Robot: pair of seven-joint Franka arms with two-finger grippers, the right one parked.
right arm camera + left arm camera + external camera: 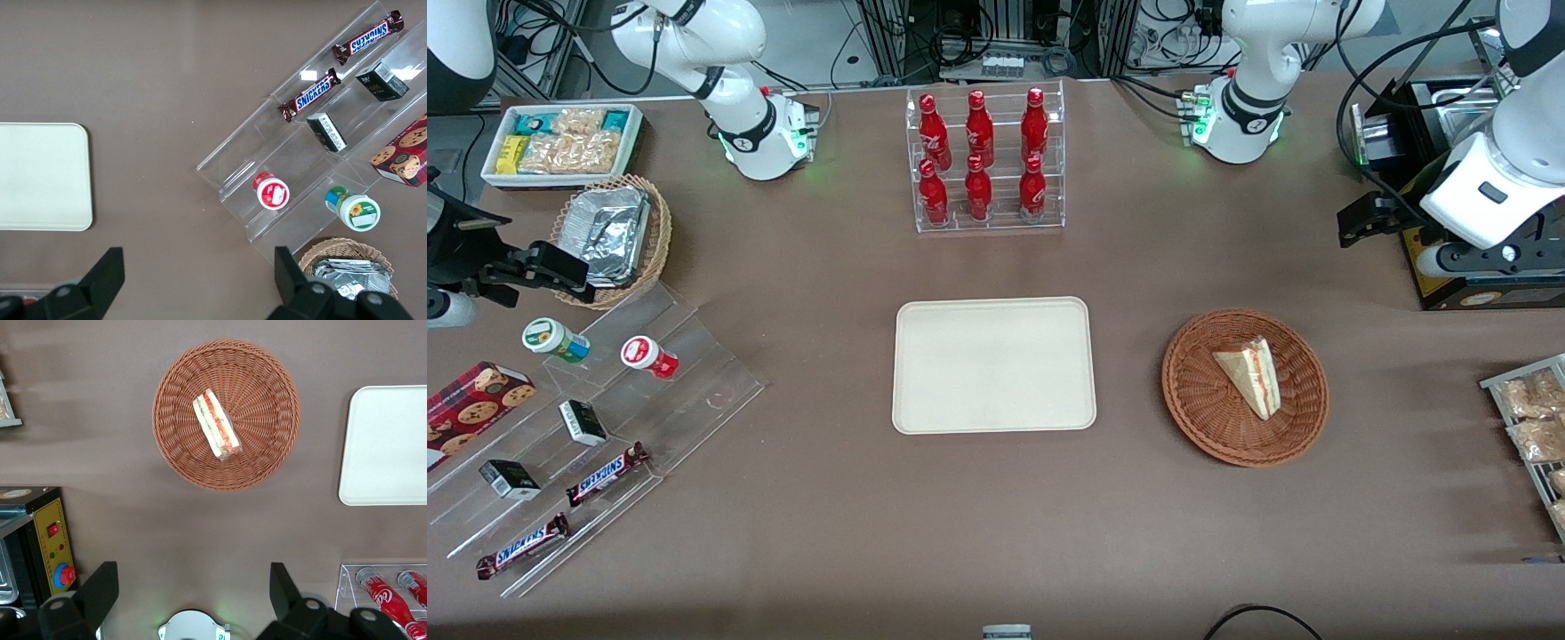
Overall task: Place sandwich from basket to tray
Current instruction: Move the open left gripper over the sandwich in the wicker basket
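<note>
The sandwich (1252, 375) (216, 425), a white-bread wedge with red and green filling along its cut edge, lies in the round reddish-brown wicker basket (1197, 391) (267, 407). Beside the basket stands the cream tray (994, 365) (387, 447) with nothing on it. My left gripper (1365, 218) (191, 590) hangs well above the table toward the working arm's end, farther from the front camera than the basket. Its black fingers (100, 587) are spread wide open over bare brown table, with nothing between them.
A clear rack of red bottles (985, 160) (390, 593) stands farther from the front camera than the tray. A black box with a red button (1476, 267) (53, 547) sits under the working arm. Bagged snacks (1534, 418) lie at the working arm's end.
</note>
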